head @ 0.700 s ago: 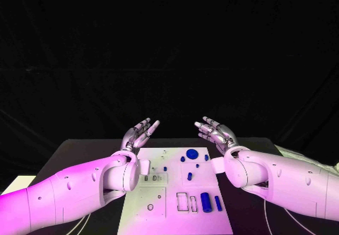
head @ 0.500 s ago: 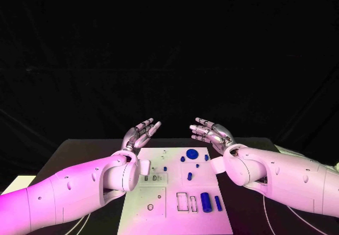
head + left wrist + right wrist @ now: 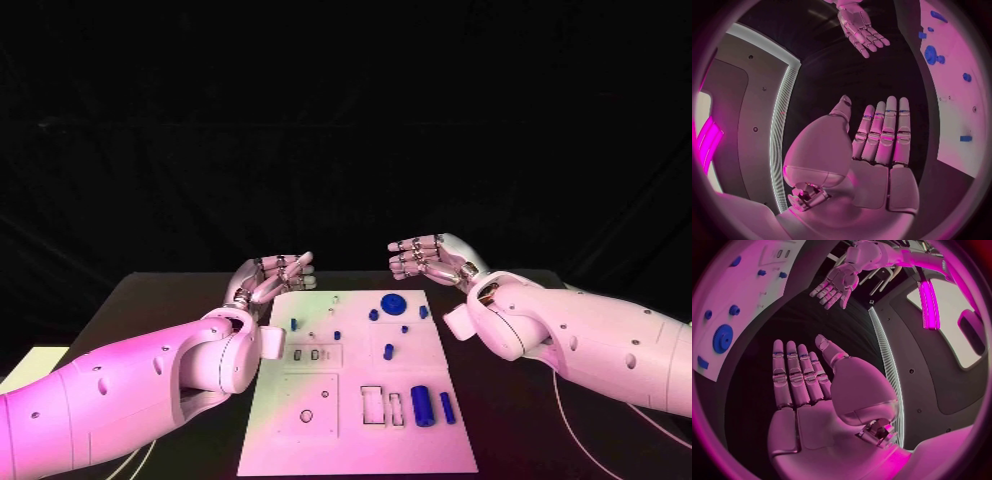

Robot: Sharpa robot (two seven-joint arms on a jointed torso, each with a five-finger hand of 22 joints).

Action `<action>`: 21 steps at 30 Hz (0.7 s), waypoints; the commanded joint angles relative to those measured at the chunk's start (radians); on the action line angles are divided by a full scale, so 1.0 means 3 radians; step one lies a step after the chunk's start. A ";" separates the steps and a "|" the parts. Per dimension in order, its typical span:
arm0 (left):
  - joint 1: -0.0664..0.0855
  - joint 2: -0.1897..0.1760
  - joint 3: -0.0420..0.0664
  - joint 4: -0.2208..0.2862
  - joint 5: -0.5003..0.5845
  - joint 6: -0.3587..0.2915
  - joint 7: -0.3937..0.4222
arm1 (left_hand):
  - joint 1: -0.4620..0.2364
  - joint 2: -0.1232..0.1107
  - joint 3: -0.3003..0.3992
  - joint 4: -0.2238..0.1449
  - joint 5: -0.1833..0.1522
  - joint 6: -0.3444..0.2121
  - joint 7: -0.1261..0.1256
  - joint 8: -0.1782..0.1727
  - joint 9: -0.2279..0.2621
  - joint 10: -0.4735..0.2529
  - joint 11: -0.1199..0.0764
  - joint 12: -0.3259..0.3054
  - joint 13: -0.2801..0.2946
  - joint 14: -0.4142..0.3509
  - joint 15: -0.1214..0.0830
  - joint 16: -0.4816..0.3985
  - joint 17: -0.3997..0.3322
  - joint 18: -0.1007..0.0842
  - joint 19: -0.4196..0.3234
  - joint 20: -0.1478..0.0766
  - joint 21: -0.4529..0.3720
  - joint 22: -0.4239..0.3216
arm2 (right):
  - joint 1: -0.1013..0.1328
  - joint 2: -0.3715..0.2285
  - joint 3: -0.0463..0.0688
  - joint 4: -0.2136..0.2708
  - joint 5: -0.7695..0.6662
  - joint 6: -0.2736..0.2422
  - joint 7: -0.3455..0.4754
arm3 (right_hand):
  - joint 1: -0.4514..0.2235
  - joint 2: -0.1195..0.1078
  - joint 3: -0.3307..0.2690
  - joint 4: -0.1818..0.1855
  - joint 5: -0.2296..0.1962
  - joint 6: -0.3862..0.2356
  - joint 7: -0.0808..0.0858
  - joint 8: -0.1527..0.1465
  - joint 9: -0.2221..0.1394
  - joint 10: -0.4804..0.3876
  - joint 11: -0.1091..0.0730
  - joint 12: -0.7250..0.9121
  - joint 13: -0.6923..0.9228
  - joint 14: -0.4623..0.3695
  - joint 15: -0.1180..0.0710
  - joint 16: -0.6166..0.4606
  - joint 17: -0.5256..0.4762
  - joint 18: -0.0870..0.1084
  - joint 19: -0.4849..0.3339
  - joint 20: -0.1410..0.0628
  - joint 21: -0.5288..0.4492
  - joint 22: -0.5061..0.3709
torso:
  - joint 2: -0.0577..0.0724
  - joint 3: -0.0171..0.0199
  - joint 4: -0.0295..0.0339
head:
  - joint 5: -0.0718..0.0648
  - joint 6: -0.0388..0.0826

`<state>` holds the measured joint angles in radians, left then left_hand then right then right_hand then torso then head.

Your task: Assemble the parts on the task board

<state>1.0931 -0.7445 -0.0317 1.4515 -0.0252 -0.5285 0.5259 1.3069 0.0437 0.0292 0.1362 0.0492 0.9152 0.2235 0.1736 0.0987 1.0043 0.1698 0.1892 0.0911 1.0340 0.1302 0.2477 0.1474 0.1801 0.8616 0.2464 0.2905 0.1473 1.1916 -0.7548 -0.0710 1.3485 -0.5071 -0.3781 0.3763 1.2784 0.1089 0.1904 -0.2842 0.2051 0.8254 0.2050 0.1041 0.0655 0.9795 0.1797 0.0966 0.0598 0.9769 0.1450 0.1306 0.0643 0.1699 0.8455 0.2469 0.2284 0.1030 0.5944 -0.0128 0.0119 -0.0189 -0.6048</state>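
The white task board (image 3: 346,420) lies in the middle of the black table. Blue parts sit on it: a round gear-like piece (image 3: 392,303) at the far end, small pegs (image 3: 388,351) in the middle, and a long cylinder (image 3: 420,405) near the front right. My left hand (image 3: 270,275) hovers above the board's far left corner, fingers partly curled and together, holding nothing. My right hand (image 3: 428,258) hovers above the far right corner, also empty with partly curled fingers. Each wrist view shows its own flat palm (image 3: 879,135) (image 3: 801,375) with the board (image 3: 957,100) (image 3: 748,295) beside it.
Rectangular slots (image 3: 372,405) and a small oval hole (image 3: 306,416) mark the board's near half. A pale object (image 3: 29,365) sits at the table's left front edge. Bare black table (image 3: 159,310) lies on both sides of the board.
Both hands have tipped forward toward the far end of the board. The camera has shifted too, so the board sits higher and fuller in the picture.
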 commanded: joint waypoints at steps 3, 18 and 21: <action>0.0016 -0.0160 0.0011 0.0190 -0.0142 0.0168 0.0046 | 0.0064 -0.0005 -0.0009 -0.0044 -0.0002 0.0052 -0.0006 -0.0026 -0.0010 0.0051 -0.0003 -0.0044 -0.0012 0.0045 -0.0006 -0.0018 0.0021 0.0015 0.0048 -0.0012 0.0008 -0.0008 | 0.0060 -0.0033 0.0022 0.0003 -0.0828 -0.0132 -0.0101 | 0.0084 -0.0177 0.0321 -0.0019 0.0039 0.0513 0.0001 0.0002 0.0010 0.0536 -0.0129 -0.0026 0.0010 0.0685 -0.0187 0.0082 0.0041 0.0046 0.0482 -0.0188 0.0294 0.0095 | 0.0118 0.0020 0.0020 | -0.0015 0.0022; 0.0044 -0.0493 0.0076 0.0834 -0.0172 0.0323 -0.0017 | 0.0100 0.0016 -0.0030 -0.0079 -0.0002 0.0108 -0.0015 -0.0085 -0.0032 0.0129 -0.0019 -0.0117 -0.0030 0.0167 -0.0036 -0.0021 0.0085 0.0014 0.0154 -0.0043 0.0019 -0.0022 | 0.0279 -0.0074 0.0057 0.0046 -0.2750 0.0238 -0.0902 | 0.0040 -0.0380 0.0280 0.0015 0.0113 0.0750 -0.0159 -0.0090 0.0007 0.0862 -0.0325 -0.0112 0.0016 0.1763 -0.0514 0.0610 0.0477 0.0040 0.1240 -0.0548 0.1487 0.0751 | 0.0414 0.0038 0.0074 | -0.0120 0.0136; 0.0047 -0.0513 0.0084 0.0915 -0.0156 0.0337 -0.0024 | 0.0088 0.0010 -0.0043 -0.0076 -0.0002 0.0105 -0.0014 -0.0100 -0.0037 0.0120 -0.0015 -0.0137 -0.0037 0.0162 -0.0033 -0.0031 0.0091 0.0011 0.0156 -0.0044 0.0014 -0.0027 | 0.0305 -0.0078 0.0058 0.0085 -0.3155 0.0302 -0.1073 | -0.0002 -0.0393 0.0329 0.0009 0.0160 0.0771 -0.0158 -0.0114 0.0010 0.0874 -0.0334 -0.0111 0.0018 0.1780 -0.0533 0.0811 0.0642 0.0036 0.1259 -0.0562 0.1654 0.0852 | 0.0459 0.0049 0.0084 | -0.0147 0.0144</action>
<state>1.1054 -0.8963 -0.0079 1.7176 -0.0634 -0.4640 0.5189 1.3303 0.0487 0.0198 0.1153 0.0491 0.9416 0.2178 0.1492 0.0884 1.0366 0.1625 0.1504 0.0805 1.0799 0.1198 0.2428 0.1735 0.1800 0.9009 0.2324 0.2905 0.1400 1.2815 -0.7780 -0.0540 1.3695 -1.2294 -0.3436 0.1583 1.2822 -0.0065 0.2866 -0.2815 0.2503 1.0499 0.1581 0.0748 0.0682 1.2379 0.0777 0.0655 0.0641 1.4636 -0.0147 0.3696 0.2530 0.1701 1.2182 0.0770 0.7184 0.3547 0.7111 -0.0011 0.0325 -0.0566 -0.5649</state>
